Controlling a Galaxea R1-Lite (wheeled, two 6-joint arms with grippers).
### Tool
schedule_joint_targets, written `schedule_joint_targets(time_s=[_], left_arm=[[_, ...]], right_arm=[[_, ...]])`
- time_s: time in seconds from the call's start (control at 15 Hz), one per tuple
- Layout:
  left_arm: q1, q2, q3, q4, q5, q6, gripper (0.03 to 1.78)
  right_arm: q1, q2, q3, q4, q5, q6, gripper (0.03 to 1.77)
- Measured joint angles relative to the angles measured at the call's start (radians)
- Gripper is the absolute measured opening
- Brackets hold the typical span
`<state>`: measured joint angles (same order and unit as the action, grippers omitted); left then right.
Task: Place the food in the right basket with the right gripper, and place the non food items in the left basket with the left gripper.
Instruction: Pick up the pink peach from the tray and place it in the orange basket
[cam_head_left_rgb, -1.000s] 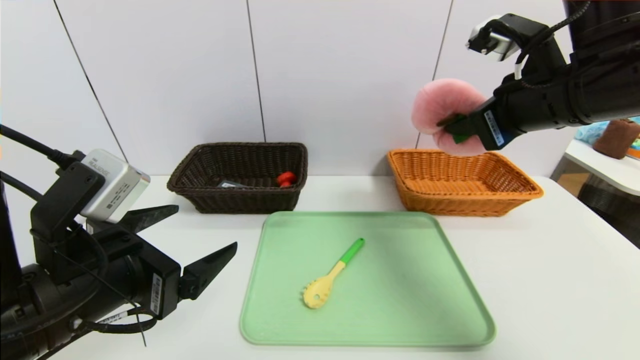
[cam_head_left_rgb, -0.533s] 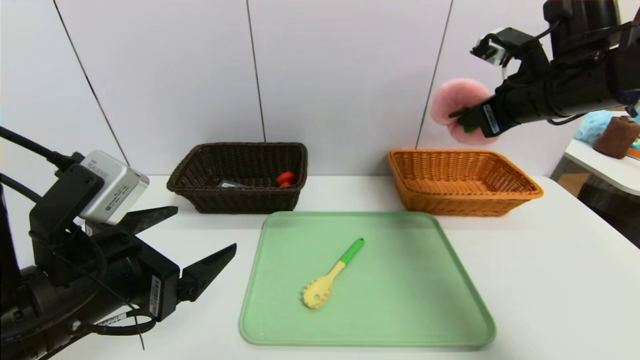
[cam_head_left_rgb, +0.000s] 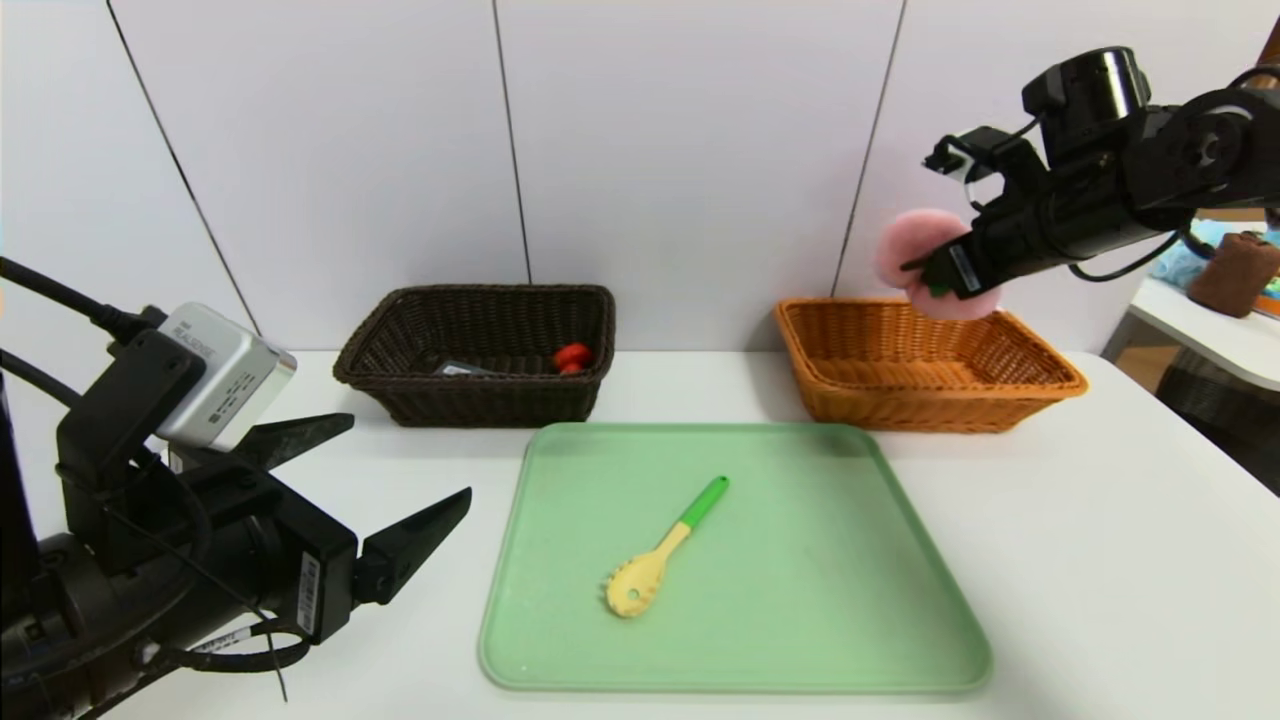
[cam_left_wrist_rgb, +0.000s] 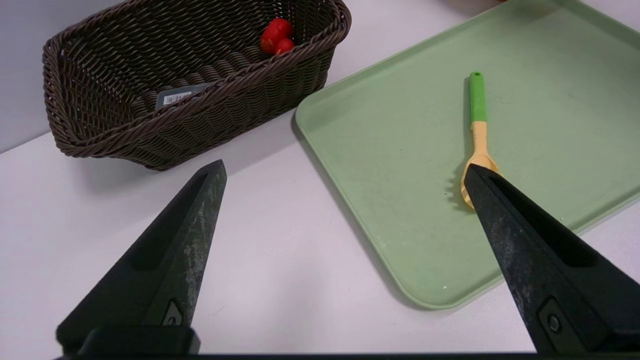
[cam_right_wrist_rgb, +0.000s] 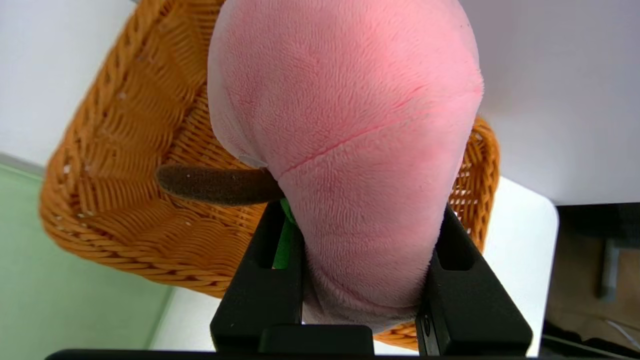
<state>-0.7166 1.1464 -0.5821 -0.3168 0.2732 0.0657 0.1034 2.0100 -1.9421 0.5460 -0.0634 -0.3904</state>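
One fuzzy pink plush peach (cam_right_wrist_rgb: 345, 150)

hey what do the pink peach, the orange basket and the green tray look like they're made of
Plush peach: soft fuzzy fabric, with visible nap and a stitched seam. Orange basket: woven wicker or a plastic imitation; the strands look slightly glossy. Green tray: probably moulded plastic, with a smooth matte surface and rounded raised rim.

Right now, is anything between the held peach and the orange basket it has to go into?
Nothing visible. The right claw holds the plush peach above the far rim of the orange basket, whose floor shows bare in the head view. Only open air lies below it.
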Motion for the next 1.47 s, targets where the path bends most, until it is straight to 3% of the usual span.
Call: schedule_joint_targets(time_s=[0.4,1.47], left_arm=[[0.0,0.004,-0.002,0.0,0.0,0.0,1.69],[0.001,0.014,-0.003,-0.005,0.001,-0.001,1.69]], right_arm=[[-0.035,0.087,-0.01,0.01,-0.008,-0.001,0.58],[-0.025,0.135,0.004,0.015,-0.028,-0.012,0.58]])
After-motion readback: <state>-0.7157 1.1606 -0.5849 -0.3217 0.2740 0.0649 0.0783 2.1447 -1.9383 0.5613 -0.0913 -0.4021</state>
